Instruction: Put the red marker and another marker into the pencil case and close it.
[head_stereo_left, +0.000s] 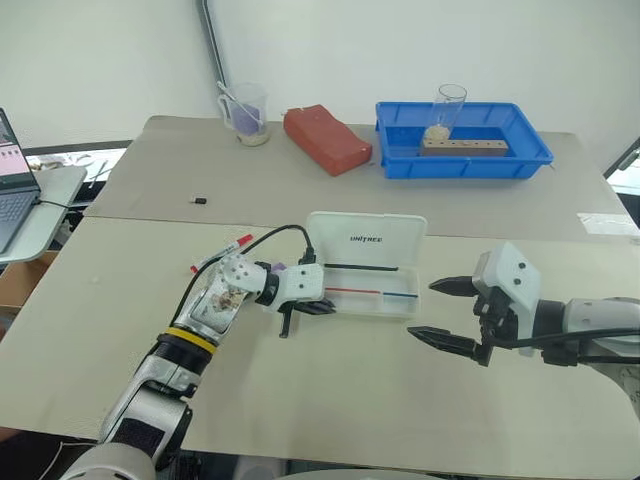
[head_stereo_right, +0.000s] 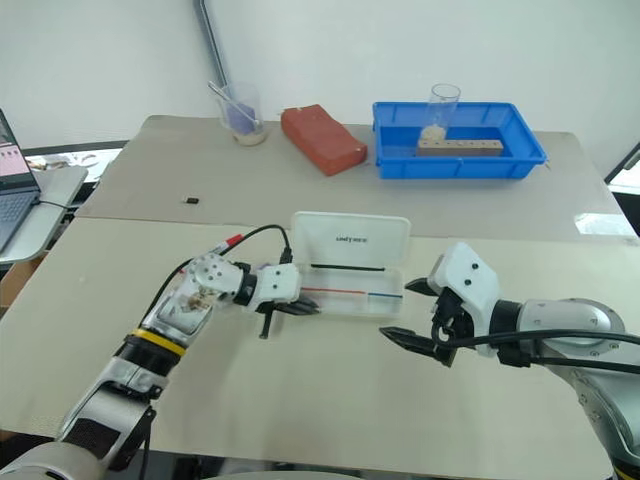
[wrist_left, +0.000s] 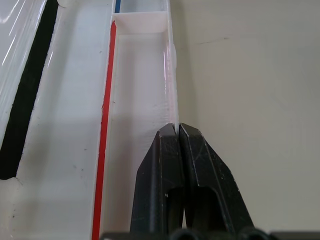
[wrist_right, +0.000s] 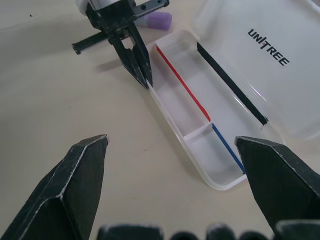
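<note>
The pencil case (head_stereo_left: 366, 241) lies open mid-table, its lid tipped back and showing the UNITREE lettering. A thin red-and-blue strip runs along the divider in its shallow tray (wrist_right: 197, 117). My left gripper (head_stereo_left: 316, 306) is shut on the near left rim of the tray (wrist_left: 169, 75). The red marker (head_stereo_left: 226, 250) lies on the table behind my left forearm. The purple marker (wrist_right: 159, 20) sits just behind my left wrist, partly hidden. My right gripper (head_stereo_left: 422, 309) hovers open to the right of the case, holding nothing.
At the back stand a blue tray (head_stereo_left: 530, 160) holding a glass and a wooden block, a red brick-shaped block (head_stereo_left: 326, 138) and a clear cup (head_stereo_left: 247, 113). A small black piece (head_stereo_left: 200, 201) lies at mid-left. A laptop (head_stereo_left: 14, 190) sits on a side table at far left.
</note>
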